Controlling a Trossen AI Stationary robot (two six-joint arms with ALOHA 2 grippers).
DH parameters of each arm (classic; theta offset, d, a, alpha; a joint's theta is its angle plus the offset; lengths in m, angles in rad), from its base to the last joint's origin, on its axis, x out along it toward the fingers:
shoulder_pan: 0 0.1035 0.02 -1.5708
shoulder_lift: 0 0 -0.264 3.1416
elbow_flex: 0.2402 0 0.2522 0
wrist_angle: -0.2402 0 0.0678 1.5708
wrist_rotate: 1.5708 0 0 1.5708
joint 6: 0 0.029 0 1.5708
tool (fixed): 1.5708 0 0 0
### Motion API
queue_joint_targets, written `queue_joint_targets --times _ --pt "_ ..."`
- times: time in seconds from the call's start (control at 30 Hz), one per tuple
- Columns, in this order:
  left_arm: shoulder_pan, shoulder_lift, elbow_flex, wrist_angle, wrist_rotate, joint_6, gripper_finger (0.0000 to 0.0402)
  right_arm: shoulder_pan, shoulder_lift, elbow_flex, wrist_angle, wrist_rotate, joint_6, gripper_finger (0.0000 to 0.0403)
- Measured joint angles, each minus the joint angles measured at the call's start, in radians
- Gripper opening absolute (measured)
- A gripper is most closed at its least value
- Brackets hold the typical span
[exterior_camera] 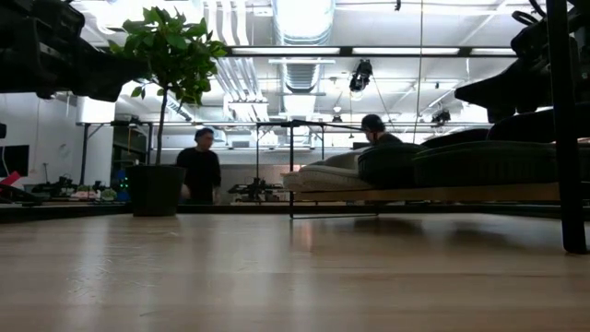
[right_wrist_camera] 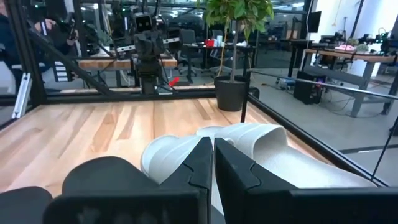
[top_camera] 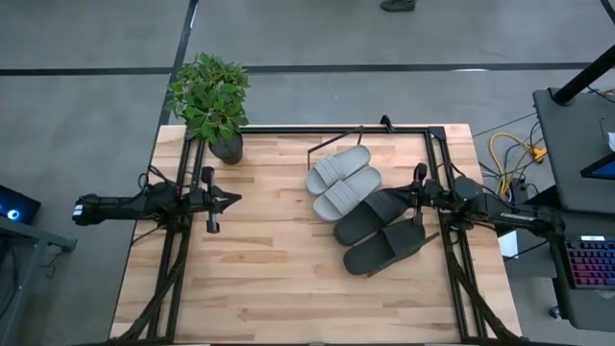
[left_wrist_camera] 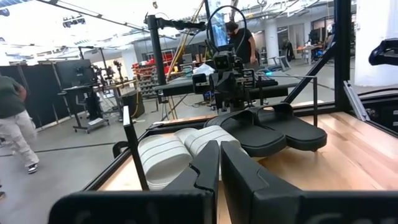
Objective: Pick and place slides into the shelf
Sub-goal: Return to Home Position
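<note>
All four slides lie on the shelf (exterior_camera: 461,194), so by the look of it the placing is done and only pulling the arms back is left. The grey pair (top_camera: 338,181) sits side by side at the shelf's far end. The black pair (top_camera: 380,231) sits at its near end, just beside the grey and overlapping it slightly. Each slide lies sole down and slanted across the board, which is probably why none of them slips off the low tilted surface. From the top view the black pair reaches close to the shelf's near edge, so a knock there could tip one onto the bench (top_camera: 279,279).

The right claw (right_wrist_camera: 212,149) hangs over the shelf above the black pair, fingers pressed together and pinching nothing. Its way off the shelf is straight back towards its own side, with little room beneath it. The left claw (left_wrist_camera: 219,152) waits well apart from the shelf over bare bench, also pressed together and holding nothing, pointing towards the slides.

A potted plant (top_camera: 211,101) stands on the bench beyond the shelf's far end, on the left arm's side, clear of both arms
</note>
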Motion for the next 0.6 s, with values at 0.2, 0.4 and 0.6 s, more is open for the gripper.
queue_joint_targets --times 0.2,0.4,0.6 --pt "0.000 -0.001 0.000 0.000 0.005 0.000 0.0000 0.000 0.018 0.000 0.000 -0.002 -0.008 0.0009" --pt "0.000 -0.001 0.000 0.000 0.027 -0.056 0.0000 0.000 0.042 0.000 0.001 -0.002 -0.025 0.0009" --pt "0.000 0.004 0.001 -0.004 0.027 -0.127 0.0000 0.000 0.044 0.000 0.001 0.001 -0.015 0.0009"
